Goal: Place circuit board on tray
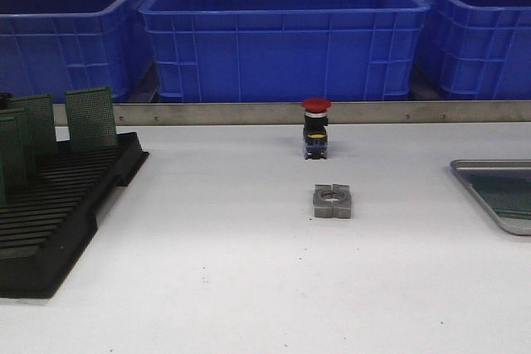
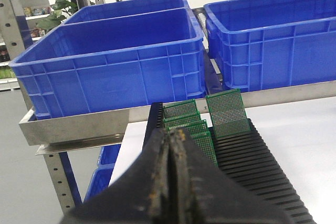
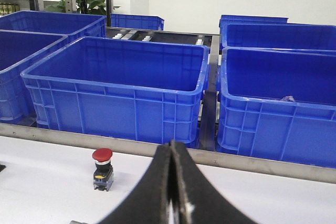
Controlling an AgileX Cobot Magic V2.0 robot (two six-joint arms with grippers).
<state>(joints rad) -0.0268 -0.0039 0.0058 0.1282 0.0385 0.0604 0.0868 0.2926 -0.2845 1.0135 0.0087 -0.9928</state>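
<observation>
Left gripper (image 2: 170, 145) has its fingers pressed together, nothing between them, pointing level, short of the black slotted rack (image 1: 58, 213) at the table's left edge. Green circuit boards (image 1: 90, 118) stand upright in the rack's far slots, several in a cluster plus one a bit apart to the right. Mid-table: red-capped push button (image 1: 316, 128) standing upright, and nearer the camera a small grey metal block with a round hole (image 1: 333, 201). Right gripper (image 3: 172, 182) also closed tight and empty, with the button near it in the right wrist view. Tray (image 1: 489, 167) sits at the far right edge, partly cut off, something greenish lying in it, can't tell what. Blue crates (image 1: 282, 35) line up behind the table.
</observation>
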